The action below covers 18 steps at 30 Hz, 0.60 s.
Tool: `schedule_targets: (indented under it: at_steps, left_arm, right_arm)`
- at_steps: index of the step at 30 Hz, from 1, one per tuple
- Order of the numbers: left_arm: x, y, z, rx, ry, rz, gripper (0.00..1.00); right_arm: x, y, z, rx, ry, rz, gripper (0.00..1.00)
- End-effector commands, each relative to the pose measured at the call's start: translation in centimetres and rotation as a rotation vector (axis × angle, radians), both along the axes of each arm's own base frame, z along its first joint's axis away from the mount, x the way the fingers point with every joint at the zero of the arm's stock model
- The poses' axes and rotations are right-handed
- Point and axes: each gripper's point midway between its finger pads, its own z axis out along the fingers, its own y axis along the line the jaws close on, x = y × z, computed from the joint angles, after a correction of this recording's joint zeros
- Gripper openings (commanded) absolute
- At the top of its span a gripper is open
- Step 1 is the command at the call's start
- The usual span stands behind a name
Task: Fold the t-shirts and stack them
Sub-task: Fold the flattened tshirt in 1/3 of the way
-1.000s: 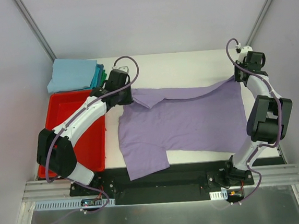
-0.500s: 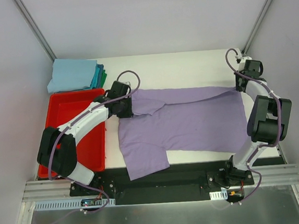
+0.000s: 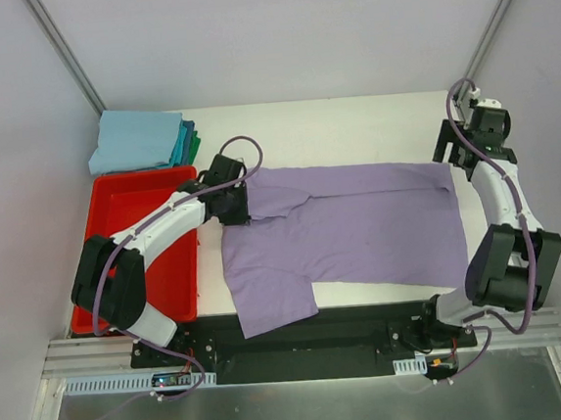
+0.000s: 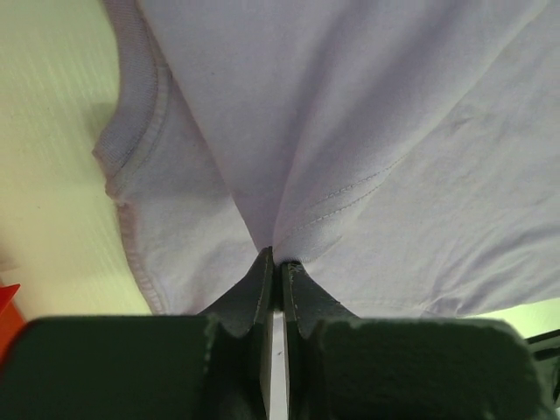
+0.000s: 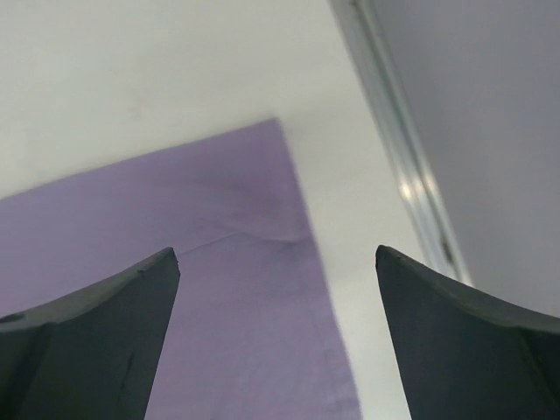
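Observation:
A lavender t-shirt (image 3: 351,228) lies spread across the white table, its far part folded over, one sleeve hanging toward the near edge. My left gripper (image 3: 236,202) is shut on a pinch of cloth at the shirt's left end; in the left wrist view the fingertips (image 4: 278,262) meet on a ridge of lavender fabric (image 4: 367,131). My right gripper (image 3: 453,154) hangs open just above the shirt's far right corner (image 5: 219,262), holding nothing, its fingers wide apart. Folded t-shirts (image 3: 139,140), light blue on top with teal and green edges (image 3: 189,139), sit stacked at the far left.
A red plastic bin (image 3: 124,219) stands left of the shirt, under my left arm. A metal frame rail (image 5: 394,166) runs close by the right gripper along the table's right edge. Bare white table (image 3: 332,127) stretches beyond the shirt.
My right gripper opened and let go of the shirt's far right corner, then drew off to the right. That corner now lies flat. My left gripper stays shut on the cloth.

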Motion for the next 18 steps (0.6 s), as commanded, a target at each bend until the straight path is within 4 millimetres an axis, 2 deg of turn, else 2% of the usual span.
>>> schedule_targets:
  at_steps: [1, 2, 3, 8, 10, 12, 14, 18]
  left_arm:
    - [2.3, -1.1, 1.8, -0.01, -0.051, 0.01, 0.0]
    - [3.1, -1.2, 2.0, -0.008, -0.061, 0.014, 0.0]
    - [3.9, -1.4, 2.2, -0.01, -0.071, 0.017, 0.0]
    - [8.7, -0.9, 2.5, -0.023, -0.084, 0.068, 0.0]
    - [10.2, -1.0, 1.9, -0.046, -0.063, 0.074, 0.0]
    - [11.1, -1.4, 1.4, -0.085, -0.036, 0.059, 0.0]
    - [12.0, -2.0, 1.1, -0.113, -0.022, 0.037, 0.0]
    - [12.8, -2.2, -0.1, -0.127, 0.007, 0.028, 0.0]
  right_arm:
    - [-0.9, 10.5, 2.2, 0.3, -0.068, 0.259, 0.96]
    - [-1.3, 13.1, 2.2, 0.332, -0.06, 0.326, 0.96]
    - [-1.9, 16.5, 2.0, 0.361, -0.043, 0.422, 0.96]
    - [-5.4, 29.8, 0.0, 0.436, 0.018, 0.771, 0.96]
    - [-6.6, 34.5, -0.8, 0.482, 0.045, 0.868, 0.98]
    - [-7.2, 38.5, -1.9, 0.482, 0.079, 0.962, 0.99]
    - [-7.2, 41.4, -3.0, 0.475, 0.119, 1.003, 0.94]
    - [-6.8, 45.8, -5.0, 0.503, 0.172, 1.024, 0.8]
